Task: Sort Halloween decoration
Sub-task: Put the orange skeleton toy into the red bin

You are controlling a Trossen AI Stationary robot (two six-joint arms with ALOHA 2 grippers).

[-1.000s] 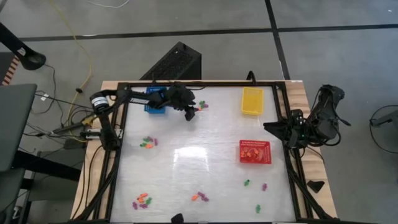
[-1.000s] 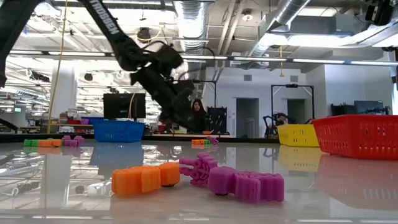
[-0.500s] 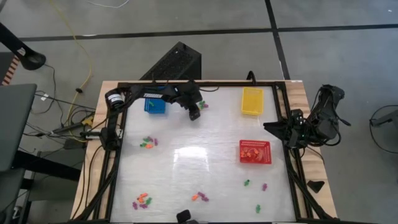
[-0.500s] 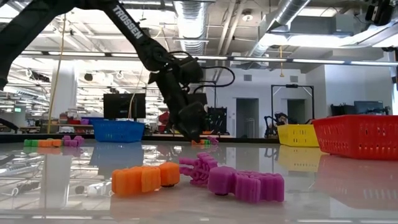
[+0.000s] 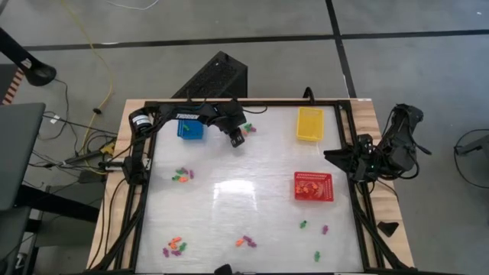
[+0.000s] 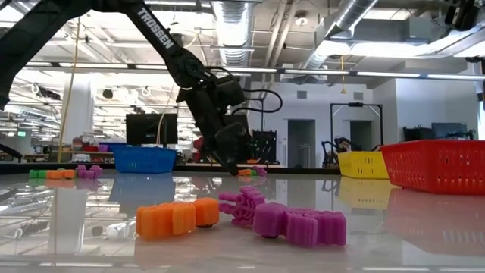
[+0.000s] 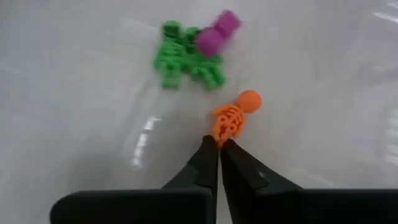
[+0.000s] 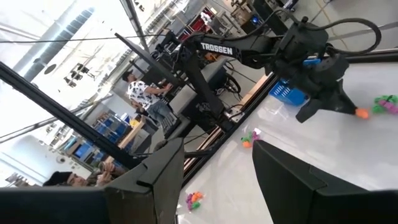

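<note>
My left gripper is down at the table's far middle, just right of the blue basket. It is shut on a small orange skeleton piece of the Halloween decoration. Just beyond it, green skeleton pieces and a purple piece lie flat on the table. My right gripper waits open at the table's right edge, touching nothing. My left gripper pinches the orange skeleton's lower end between its two fingertips. The fingers slant down from above and run along the piece. The skeleton points away from the fingers, head farthest, and seems to lie on the table.
A yellow basket stands at the far right, and a red basket holding orange pieces sits nearer. Other clusters of pieces lie at the left, near left, near middle and near right.
My left gripper has come down from just above the small pieces right of the blue basket to the table surface, and its arm has stretched out lower toward the small pieces there.
</note>
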